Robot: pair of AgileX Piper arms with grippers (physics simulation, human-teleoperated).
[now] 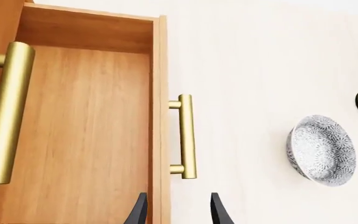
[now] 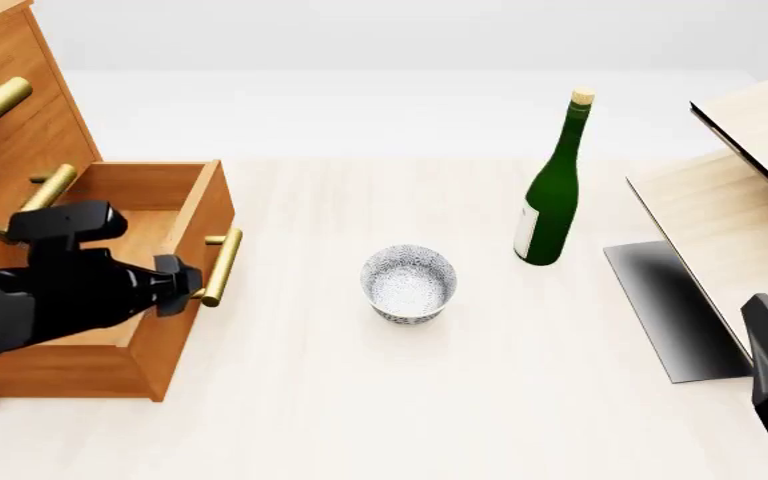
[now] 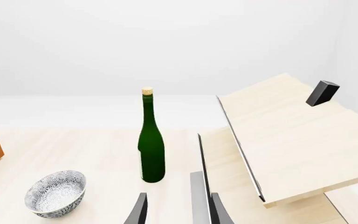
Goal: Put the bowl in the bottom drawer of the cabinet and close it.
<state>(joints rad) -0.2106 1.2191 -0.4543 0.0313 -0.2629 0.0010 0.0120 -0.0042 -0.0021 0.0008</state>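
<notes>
Green bottle (image 2: pixel 548 190) bears a white label, writing unreadable.

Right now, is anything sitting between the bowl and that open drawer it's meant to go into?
Nothing visible blocks it. Bare table lies between the bowl and the open bottom drawer. The left gripper hovers by the drawer's handle; the green bottle stands on the bowl's other side.
</notes>
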